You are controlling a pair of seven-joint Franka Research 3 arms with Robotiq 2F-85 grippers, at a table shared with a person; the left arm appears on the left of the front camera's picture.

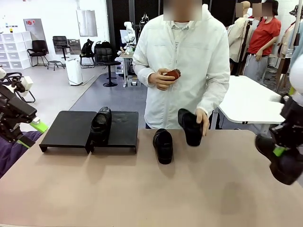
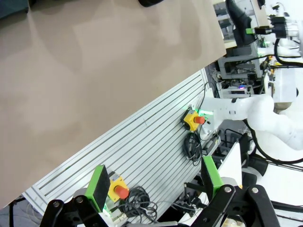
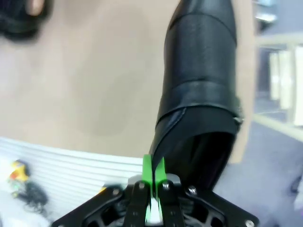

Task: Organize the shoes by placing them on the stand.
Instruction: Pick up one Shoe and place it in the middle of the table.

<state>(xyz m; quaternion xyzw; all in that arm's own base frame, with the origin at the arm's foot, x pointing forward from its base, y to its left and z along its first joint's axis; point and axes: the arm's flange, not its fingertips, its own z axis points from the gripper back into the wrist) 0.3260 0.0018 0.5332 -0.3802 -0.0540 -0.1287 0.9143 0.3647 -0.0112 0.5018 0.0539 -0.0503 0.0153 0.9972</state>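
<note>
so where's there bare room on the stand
On the stand, the left section is bare up to the shoe by the middle seam; the right section has a narrower strip beside it. Crowded right of the stand: a loose shoe and the person's hand on an upright shoe.

Bright, even overhead light fills your front view, throwing a soft shadow from the loafer [image 1: 163,145] toward 6 o'clock on the table [image 1: 142,198]. Your right wrist view is blurred in the background, the black shoe [image 3: 203,94] at 1 o'clock fairly sharp. Your left wrist view is sharp, a white arm [image 2: 265,116] at 3 o'clock nearly washed out.
</note>
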